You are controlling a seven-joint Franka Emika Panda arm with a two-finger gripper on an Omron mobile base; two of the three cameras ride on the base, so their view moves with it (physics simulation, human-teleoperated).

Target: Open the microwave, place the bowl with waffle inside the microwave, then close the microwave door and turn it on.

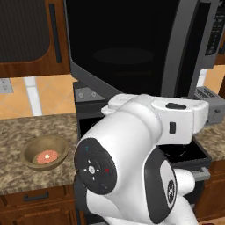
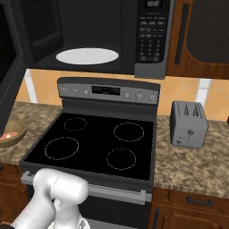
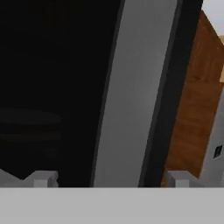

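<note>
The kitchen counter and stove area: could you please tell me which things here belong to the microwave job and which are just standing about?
Job:
- microwave, white plate inside
- microwave door, swung open
- bowl on the counter left of the stove
- waffle in the bowl
- gripper, jaws apart at the door's edge

Standing about:
- toaster
- stove
- cabinet door

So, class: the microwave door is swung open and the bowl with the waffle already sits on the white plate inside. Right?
Not quite. The microwave door is open, but the bowl with the waffle sits on the counter left of the stove, as the left base view shows.
</note>
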